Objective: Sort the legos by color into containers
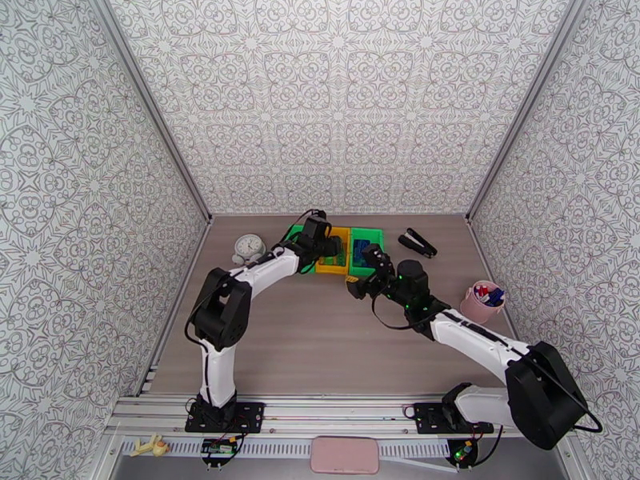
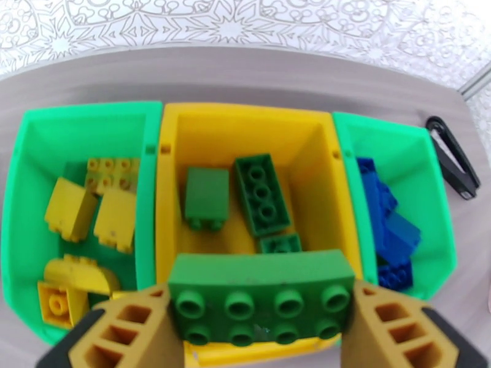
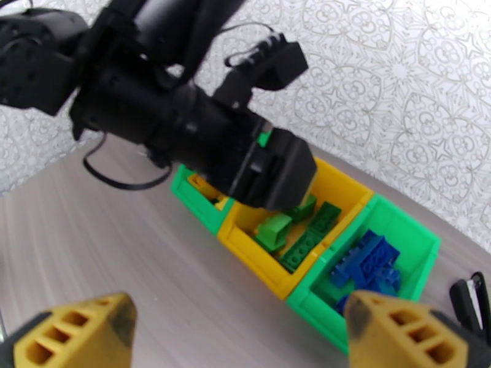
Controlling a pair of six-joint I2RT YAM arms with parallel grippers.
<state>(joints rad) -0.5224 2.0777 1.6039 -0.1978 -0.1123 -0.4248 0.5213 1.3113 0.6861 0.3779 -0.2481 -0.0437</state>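
Note:
Three joined containers stand at the back of the table: a green bin point(image 2: 37, 179) with yellow legos point(image 2: 92, 210), a yellow bin point(image 2: 245, 127) with green legos point(image 2: 261, 194), and a green bin point(image 2: 423, 179) with blue legos point(image 2: 386, 228). My left gripper point(image 2: 261, 317) hangs over the near edge of the yellow bin point(image 1: 332, 262), shut on a green two-by-four brick point(image 2: 258, 283). My right gripper point(image 3: 239, 338) stands open and empty above the table in front of the bins point(image 3: 362, 197), with the left gripper point(image 3: 270, 173) ahead of it over the yellow bin.
A black stapler point(image 1: 418, 242) lies right of the bins. A pink cup point(image 1: 482, 302) with small coloured bits stands at the right. A small white clock-like object point(image 1: 249, 248) sits left of the bins. Patterned walls close in the table.

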